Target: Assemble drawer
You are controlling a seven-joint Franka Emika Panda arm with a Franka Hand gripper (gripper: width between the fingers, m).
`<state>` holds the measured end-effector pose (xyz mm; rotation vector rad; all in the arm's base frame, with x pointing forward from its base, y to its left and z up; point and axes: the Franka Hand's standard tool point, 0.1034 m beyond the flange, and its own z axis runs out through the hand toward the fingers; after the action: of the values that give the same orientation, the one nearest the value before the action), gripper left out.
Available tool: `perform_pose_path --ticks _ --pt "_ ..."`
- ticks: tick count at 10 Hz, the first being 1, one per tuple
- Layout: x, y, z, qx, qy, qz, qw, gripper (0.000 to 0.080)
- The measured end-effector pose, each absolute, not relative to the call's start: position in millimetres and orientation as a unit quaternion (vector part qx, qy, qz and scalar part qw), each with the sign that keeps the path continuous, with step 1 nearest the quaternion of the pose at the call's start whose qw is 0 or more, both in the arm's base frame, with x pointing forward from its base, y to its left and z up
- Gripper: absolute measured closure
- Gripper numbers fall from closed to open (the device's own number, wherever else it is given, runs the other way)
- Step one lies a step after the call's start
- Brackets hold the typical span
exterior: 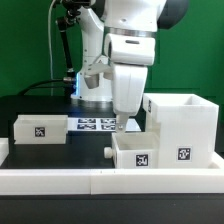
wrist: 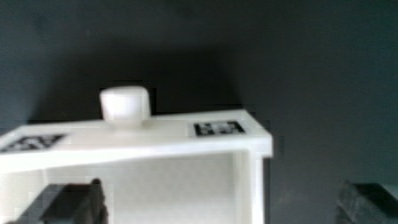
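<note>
The drawer lies in three white parts. The tall hollow box [exterior: 183, 122] stands at the exterior view's right. One knobbed tray [exterior: 133, 147] sits against the box, and its knob [exterior: 107, 153] points to the exterior view's left. The second tray [exterior: 40, 130] lies at the left. My gripper [exterior: 122, 122] hangs just above the near tray's back edge. In the wrist view the tray [wrist: 151, 150] shows its knob [wrist: 121, 103] and two tags. My gripper [wrist: 217, 205] is open. One finger [wrist: 63, 205] is over the tray's hollow and the other [wrist: 374, 200] is outside its side wall.
The marker board [exterior: 92, 124] lies flat behind the trays, under the arm. A low white border rail [exterior: 100, 180] runs along the front of the black table [exterior: 80, 148]. The robot's base stands behind, in front of a green backdrop.
</note>
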<state>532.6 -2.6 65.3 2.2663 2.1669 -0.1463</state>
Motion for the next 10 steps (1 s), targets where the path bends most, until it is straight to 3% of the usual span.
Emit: perform_pose_path --ticks 6,8,10 --pt "552 -41 56.3 0.703 0.709 -0.049 -0.008 0.0150" --pt "544 -60 46.2 0.698 0.714 -0.018 -0.052 0.0150" --pt "544 -63 32.3 0.704 0.706 -0.007 -0.081 0.0150"
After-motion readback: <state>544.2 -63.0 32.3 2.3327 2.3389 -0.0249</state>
